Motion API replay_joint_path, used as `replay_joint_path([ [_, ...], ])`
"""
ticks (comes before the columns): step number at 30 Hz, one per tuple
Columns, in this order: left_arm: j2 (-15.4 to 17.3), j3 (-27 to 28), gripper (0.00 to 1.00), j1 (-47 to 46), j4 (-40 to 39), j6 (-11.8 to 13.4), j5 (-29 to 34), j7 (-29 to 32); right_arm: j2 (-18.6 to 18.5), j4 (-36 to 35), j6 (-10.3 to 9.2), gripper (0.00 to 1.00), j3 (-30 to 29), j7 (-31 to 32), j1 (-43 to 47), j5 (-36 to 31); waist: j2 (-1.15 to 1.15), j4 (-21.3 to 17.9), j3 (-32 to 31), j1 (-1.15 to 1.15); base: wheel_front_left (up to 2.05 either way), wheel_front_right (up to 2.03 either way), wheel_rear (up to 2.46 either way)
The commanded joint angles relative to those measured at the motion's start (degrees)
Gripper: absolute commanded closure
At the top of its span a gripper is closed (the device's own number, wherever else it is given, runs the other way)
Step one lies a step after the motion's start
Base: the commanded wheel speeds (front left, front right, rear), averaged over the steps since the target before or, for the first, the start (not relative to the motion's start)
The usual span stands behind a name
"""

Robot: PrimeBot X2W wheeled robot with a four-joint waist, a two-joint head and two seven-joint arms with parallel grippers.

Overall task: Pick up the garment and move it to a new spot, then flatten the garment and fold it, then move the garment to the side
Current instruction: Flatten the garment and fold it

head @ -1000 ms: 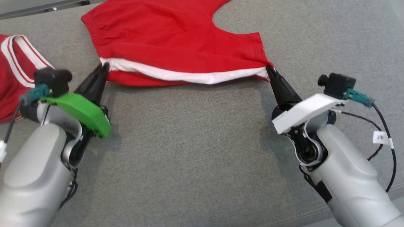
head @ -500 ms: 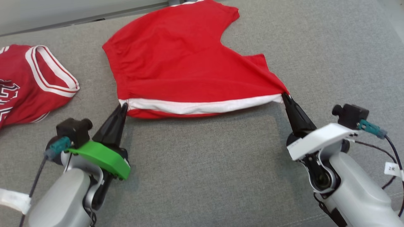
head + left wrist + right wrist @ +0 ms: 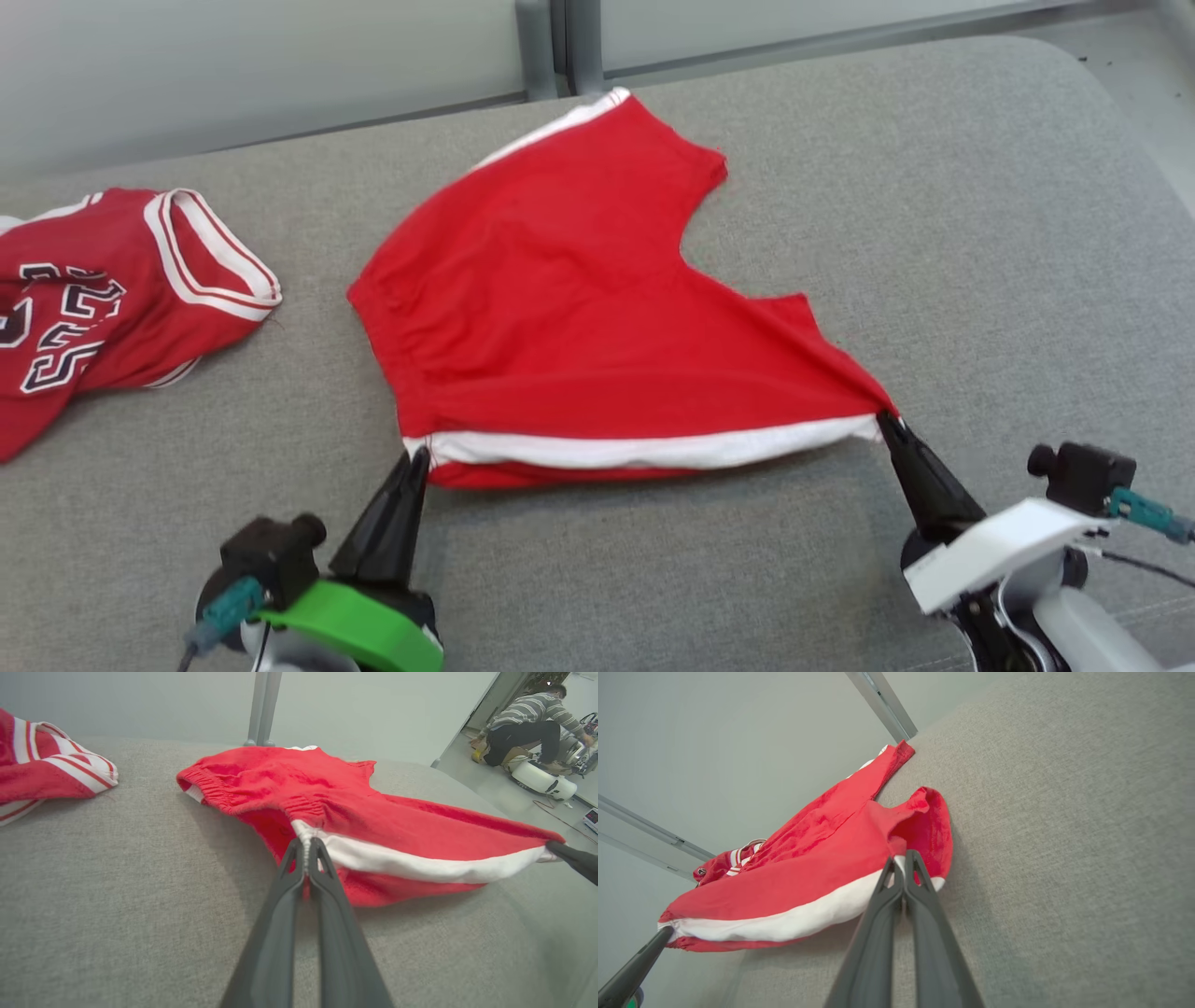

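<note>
Red shorts [image 3: 579, 317] w/ a white side stripe are spread on a grey cushion [image 3: 980, 215], mid-frame, w/ the near edge slightly raised and pulled taut. The left gripper [image 3: 417, 459] is pinched tight on the stripe's waistband end, and the right gripper [image 3: 885, 425] on its leg-hem end. The fabric is judged light, soft and floppy, not fragile, so best held at corners & seams. A red jersey [image 3: 93, 299] lies apart at left.
</note>
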Motion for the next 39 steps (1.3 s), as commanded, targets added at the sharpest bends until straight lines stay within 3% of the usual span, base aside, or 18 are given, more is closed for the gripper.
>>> replay_joint_path([
  [1, 0.06, 0.52, 1.00, 2.08, -1.07, 0.57, 0.90, -0.24, -0.56, -1.03, 0.02, 1.00, -0.51, 0.50, 2.04, -0.68, 0.31, 0.41, -1.59, 0.00, 0.00, 0.00, 0.00],
  [6, -0.51, 1.75, 1.00, 7.99, -4.21, 1.82, 1.69, -0.24, -0.47, -4.89, 0.02, 1.00, -3.03, 2.61, 8.51, -2.02, 0.31, 0.25, -3.69, 0.00, 0.00, 0.00, 0.00],
  [20, -1.39, 4.85, 1.00, 18.19, -9.51, 2.64, 3.47, -0.25, 4.14, -15.91, 0.02, 1.00, -9.36, 10.24, 20.55, -6.56, 0.31, -0.80, -5.37, 0.00, 0.00, 0.00, 0.00],
  [28, -0.66, 4.91, 1.00, 19.60, -12.25, 3.21, 4.18, -0.02, 6.24, -19.49, 0.02, 1.00, -11.63, 13.01, 21.90, -8.46, 0.31, -0.43, -4.02, 0.00, 0.00, 0.00, 0.00],
  [39, -3.51, 6.47, 1.00, 15.07, -11.32, 1.62, -0.35, 0.52, 7.59, -19.03, 0.02, 1.00, -13.65, 14.23, 17.25, -10.28, 0.31, 1.16, -2.60, 0.00, 0.00, 0.00, 0.00],
])
